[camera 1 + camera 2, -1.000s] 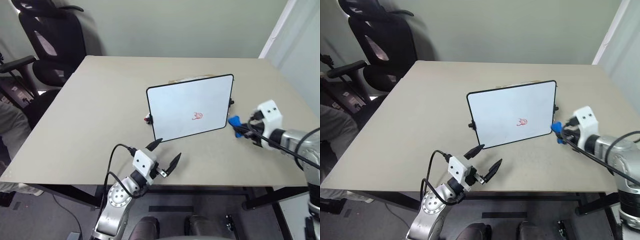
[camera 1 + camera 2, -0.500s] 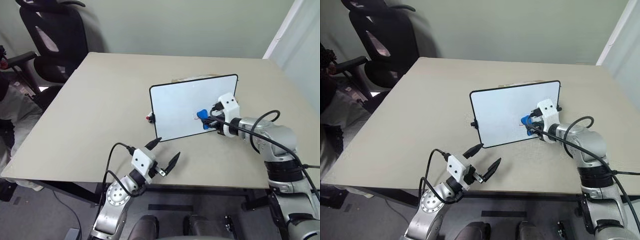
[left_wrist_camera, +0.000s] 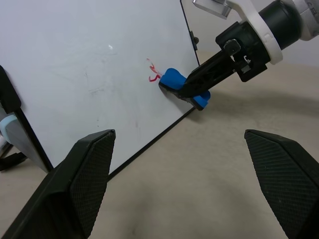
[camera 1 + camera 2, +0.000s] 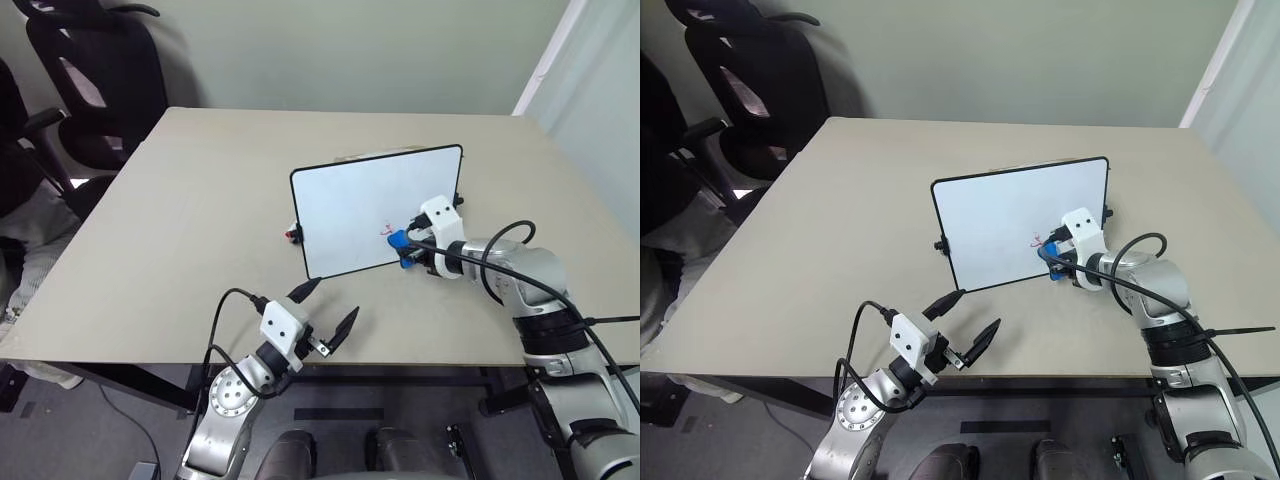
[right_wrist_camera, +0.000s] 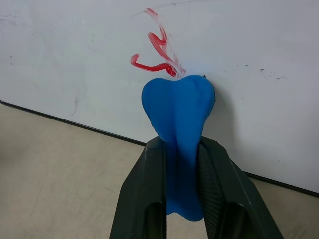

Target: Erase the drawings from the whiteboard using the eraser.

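At centre frame, the eraser (image 5: 177, 119) is pinched by the right gripper (image 4: 408, 249) against the whiteboard (image 4: 350, 205), seemingly touching the drawings (image 5: 157, 47). At lower left, the left gripper (image 4: 327, 308) is held spread and empty

surface: beige table (image 4: 180, 230) | on it: whiteboard (image 4: 350, 205), propped tilted, near the middle

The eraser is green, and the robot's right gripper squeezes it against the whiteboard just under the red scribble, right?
Not quite: the eraser is blue, not green, as the right wrist view shows. The rest holds: the right gripper squeezes it against the whiteboard just under the red scribble.
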Robot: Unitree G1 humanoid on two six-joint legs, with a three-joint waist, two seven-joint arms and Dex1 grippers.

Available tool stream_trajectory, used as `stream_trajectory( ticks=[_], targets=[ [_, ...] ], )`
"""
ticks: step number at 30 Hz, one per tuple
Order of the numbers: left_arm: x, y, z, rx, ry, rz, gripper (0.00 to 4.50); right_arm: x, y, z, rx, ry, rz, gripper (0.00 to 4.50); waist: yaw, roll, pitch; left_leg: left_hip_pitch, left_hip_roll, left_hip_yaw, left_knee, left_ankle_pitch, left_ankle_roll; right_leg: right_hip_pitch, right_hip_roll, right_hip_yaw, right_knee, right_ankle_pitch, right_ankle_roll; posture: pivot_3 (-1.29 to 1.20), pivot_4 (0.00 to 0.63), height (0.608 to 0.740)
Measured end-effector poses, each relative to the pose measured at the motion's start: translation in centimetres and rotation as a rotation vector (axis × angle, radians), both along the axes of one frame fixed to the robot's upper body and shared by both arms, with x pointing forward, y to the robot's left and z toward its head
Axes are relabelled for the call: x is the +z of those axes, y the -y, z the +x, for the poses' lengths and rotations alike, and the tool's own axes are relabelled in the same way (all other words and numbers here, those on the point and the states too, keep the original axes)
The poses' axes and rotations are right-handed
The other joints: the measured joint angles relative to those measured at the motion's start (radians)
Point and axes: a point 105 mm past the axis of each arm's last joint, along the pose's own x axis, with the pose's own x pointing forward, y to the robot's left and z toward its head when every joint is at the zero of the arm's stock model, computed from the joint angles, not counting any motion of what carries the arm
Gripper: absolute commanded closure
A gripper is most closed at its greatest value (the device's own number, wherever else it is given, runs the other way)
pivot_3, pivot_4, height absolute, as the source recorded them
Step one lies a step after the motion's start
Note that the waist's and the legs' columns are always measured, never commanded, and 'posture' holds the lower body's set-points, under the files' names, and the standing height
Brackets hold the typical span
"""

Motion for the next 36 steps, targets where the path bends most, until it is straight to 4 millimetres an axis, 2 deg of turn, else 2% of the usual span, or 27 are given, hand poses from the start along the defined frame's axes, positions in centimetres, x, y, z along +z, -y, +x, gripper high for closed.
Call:
stream_trajectory(
  ticks=[2, 8, 12, 16, 21, 24, 36],
  targets=[
    [0.0, 0.0, 0.0, 0.000, 0.000, 0.000, 0.00, 0.7, -0.4, 0.3, 0.009, 0.015, 0.003, 3.70, -0.004, 0.000, 0.000, -0.001, 0.000, 0.000, 0.000, 0.002, 0.000, -0.002, 0.000, 0.000, 0.000, 0.003, 0.000, 0.00, 0.150, 0.739],
    [0.1, 0.0, 0.1, 0.002, 0.002, -0.004, 0.00, 4.6, -1.9, 1.3, 0.045, 0.126, 0.025, 3.70, -0.009, 0.000, 0.000, -0.002, 0.003, 0.000, 0.000, 0.002, -0.001, -0.005, 0.003, 0.000, 0.000, 0.005, -0.003, 0.00, 0.150, 0.739],
    [0.2, -0.1, 0.2, 0.006, 0.006, -0.005, 0.00, 5.2, -3.0, 1.0, 0.074, 0.150, 0.043, 3.70, -0.008, 0.000, 0.000, -0.003, 0.004, 0.000, 0.000, 0.002, -0.001, -0.007, 0.004, 0.000, 0.000, 0.006, -0.005, 0.00, 0.150, 0.739],
    [0.3, 0.0, 0.2, 0.007, 0.008, -0.008, 0.00, 4.7, -3.2, 1.0, 0.077, 0.139, 0.032, 3.70, -0.008, 0.000, -0.001, -0.003, 0.005, 0.000, 0.000, 0.002, -0.001, -0.006, 0.005, 0.000, 0.000, 0.007, -0.006, 0.00, 0.150, 0.739],
    [0.3, 0.0, 0.3, 0.015, 0.010, -0.013, 0.00, 1.3, -3.1, 0.9, 0.050, 0.024, 0.024, 3.70, -0.008, 0.000, -0.002, -0.001, 0.007, 0.000, 0.000, 0.002, -0.002, -0.005, 0.006, 0.000, 0.000, 0.007, -0.007, 0.00, 0.150, 0.739],
    [0.3, -0.1, 0.3, 0.019, 0.010, -0.014, 0.00, 0.0, -2.6, 0.9, 0.030, -0.022, 0.011, 3.70, -0.008, 0.000, -0.002, -0.002, 0.008, 0.000, 0.000, 0.002, -0.002, -0.006, 0.007, 0.000, 0.000, 0.007, -0.007, 0.00, 0.150, 0.739],
    [0.2, -0.1, 0.2, 0.021, 0.005, -0.014, 0.00, -0.9, -2.6, 0.6, 0.028, -0.059, -0.024, 3.70, -0.007, 0.000, -0.001, -0.008, 0.009, 0.001, 0.000, 0.006, -0.006, -0.013, 0.009, 0.000, 0.000, 0.014, -0.013, 0.00, 0.150, 0.739]
  ],
)
